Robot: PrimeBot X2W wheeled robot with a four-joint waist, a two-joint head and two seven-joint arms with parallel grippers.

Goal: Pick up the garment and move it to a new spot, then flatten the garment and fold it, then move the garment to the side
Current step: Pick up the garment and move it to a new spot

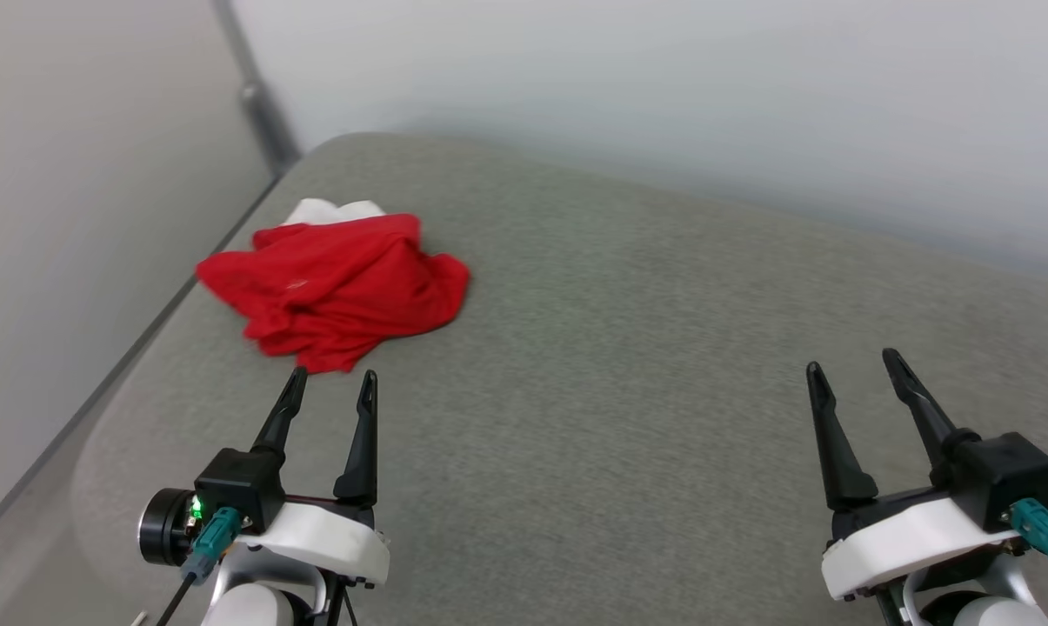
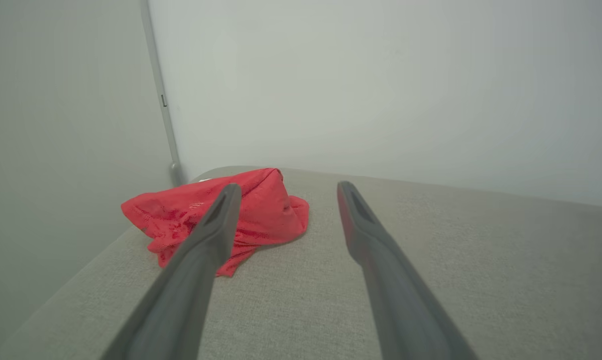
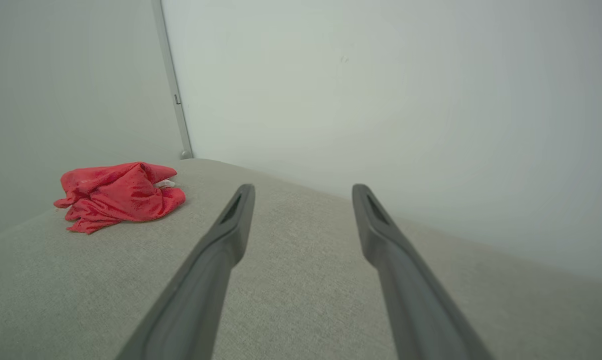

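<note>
1. Red garment (image 1: 337,291) lies crumpled in a heap at the far left of the grey woven surface (image 1: 628,374), close to its left edge and rounded far corner.
2. Left gripper (image 1: 333,376): fingers spread and empty, pointing forward at the garment. Tips sit just short of its near hem; cannot tell if they touch it.
3. Right gripper (image 1: 851,361): fingers spread and empty, leaning slightly left, over bare surface and well apart from the garment.
4. Both arms come in low from the bottom of the head view, white wrist housings showing. A green light (image 1: 196,509) is lit on the left one.
5. Head view shows a white patch of fabric (image 1: 332,211) at the heap's far side. In the right wrist view it is a small white bit (image 3: 165,183).
6. Left wrist view: heap close ahead, the left-hand finger (image 2: 216,225) overlapping it in the picture.
7. Right wrist view: heap far off to the left, clear of both fingers.
8. Wrist views show pale walls meeting at a corner with a grey vertical strip (image 2: 161,100) behind the surface.
</note>
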